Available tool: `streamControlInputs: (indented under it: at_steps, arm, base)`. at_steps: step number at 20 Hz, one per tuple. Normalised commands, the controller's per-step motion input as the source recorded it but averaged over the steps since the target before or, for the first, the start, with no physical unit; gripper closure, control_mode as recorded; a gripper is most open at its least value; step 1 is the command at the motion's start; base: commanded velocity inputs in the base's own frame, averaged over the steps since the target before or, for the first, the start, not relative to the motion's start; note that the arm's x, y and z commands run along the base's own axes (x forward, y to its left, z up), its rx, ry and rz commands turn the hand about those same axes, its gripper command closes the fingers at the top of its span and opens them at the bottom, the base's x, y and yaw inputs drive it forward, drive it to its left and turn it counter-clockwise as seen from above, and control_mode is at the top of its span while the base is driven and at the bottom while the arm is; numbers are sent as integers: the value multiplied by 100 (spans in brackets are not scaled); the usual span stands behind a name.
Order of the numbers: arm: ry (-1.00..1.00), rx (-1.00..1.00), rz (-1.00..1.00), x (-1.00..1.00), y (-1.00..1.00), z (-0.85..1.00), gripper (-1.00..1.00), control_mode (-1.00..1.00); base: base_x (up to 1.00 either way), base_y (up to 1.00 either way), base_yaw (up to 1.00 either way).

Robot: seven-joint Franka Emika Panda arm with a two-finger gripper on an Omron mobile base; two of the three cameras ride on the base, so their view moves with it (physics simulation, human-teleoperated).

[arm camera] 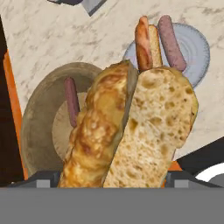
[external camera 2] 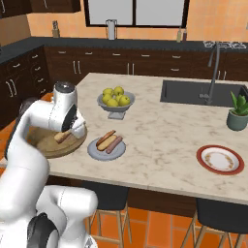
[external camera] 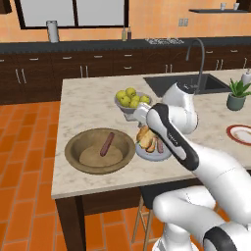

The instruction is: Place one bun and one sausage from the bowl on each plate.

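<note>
My gripper (arm camera: 111, 175) is shut on a large golden-brown split bun (arm camera: 131, 131), held in the air between the bowl and the grey-blue plate. From the base views the gripper (external camera: 144, 130) (external camera 2: 65, 133) hangs low over the counter with the bun (external camera 2: 62, 136). One dark sausage (external camera: 107, 144) (arm camera: 71, 100) lies in the olive-brown bowl (external camera: 73, 147) (external camera 2: 48, 144) (arm camera: 35, 127). On the grey-blue plate (external camera: 164, 156) (external camera 2: 99, 152) (arm camera: 199, 48) lie a bun (external camera 2: 105, 139) (arm camera: 146, 41) and a sausage (external camera 2: 114, 144) (arm camera: 171, 41). The red-rimmed white plate (external camera: 240, 133) (external camera 2: 220, 160) sits bare at the right.
A grey footed bowl of yellow-green fruit (external camera: 131, 100) (external camera 2: 115, 101) stands behind the plate. The sink (external camera: 186, 83) (external camera 2: 193, 92) with its faucet and a potted plant (external camera: 238, 93) (external camera 2: 238, 114) lie to the right. Stools stand under the island's front edge.
</note>
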Motion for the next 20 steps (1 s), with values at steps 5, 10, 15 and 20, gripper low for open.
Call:
streamControlInputs:
  at_steps: [5, 10, 15, 20]
  arm:
    - [3, 7, -12, -60, -65, 9, 100, -100]
    - [0, 0, -2, -8, -12, 0, 100, 100]
    - [0, 0, 0, 0, 0, 0, 100, 100]
    - [0, 0, 0, 0, 0, 0, 100, 100]
  base:
    - [0, 0, 0]
    - [-14, -77, -12]
    - [6, -100, -16]
    - [34, -100, -11]
